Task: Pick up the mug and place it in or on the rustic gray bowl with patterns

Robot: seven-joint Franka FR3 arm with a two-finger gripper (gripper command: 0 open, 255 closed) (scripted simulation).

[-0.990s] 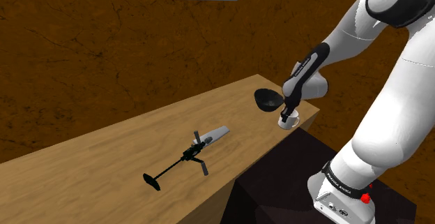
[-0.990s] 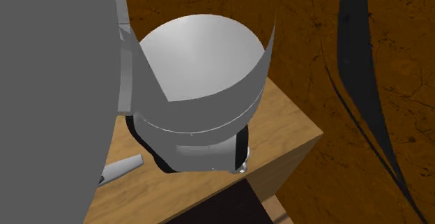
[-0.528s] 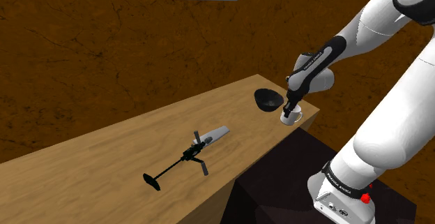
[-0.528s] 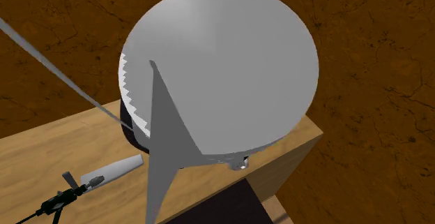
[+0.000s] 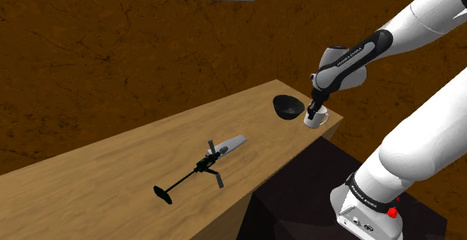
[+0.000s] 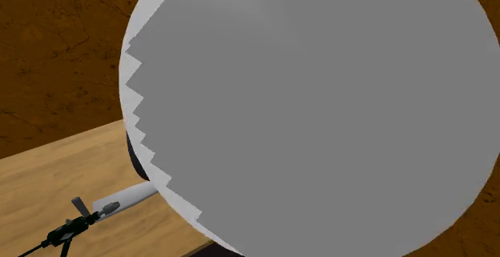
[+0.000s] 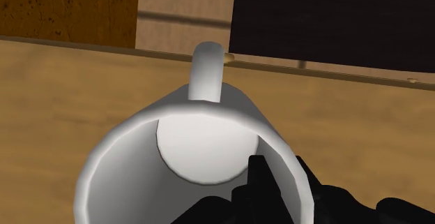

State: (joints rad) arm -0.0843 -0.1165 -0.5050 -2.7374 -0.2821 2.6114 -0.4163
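Observation:
A white mug [image 5: 315, 118] hangs just above the wooden table's [image 5: 112, 171] right-hand corner in the shoulder view, upright, with my gripper [image 5: 320, 109] shut on its rim from above. In the wrist view one black finger [image 7: 259, 185] sits inside the mug [image 7: 202, 153] and the other outside, pinching the wall at that view's right, to the side of the handle [image 7: 207, 69]. The dark bowl [image 5: 287, 108] rests on the table directly to the shoulder view's left of the mug, very close to it.
A black tripod-like object [image 5: 193, 173] and a pale grey tool [image 5: 230, 143] lie mid-table; both also appear in the second exterior view, the tripod-like object [image 6: 68, 231] and the tool [image 6: 128, 198]. A grey part of the arm [image 6: 320, 111] blocks that view. The dark stand [image 5: 314, 194] sits below the table corner.
The arm has risen and swung toward the shoulder view's right, lifting the mug slightly off the table beside the bowl. The grip has stayed the same.

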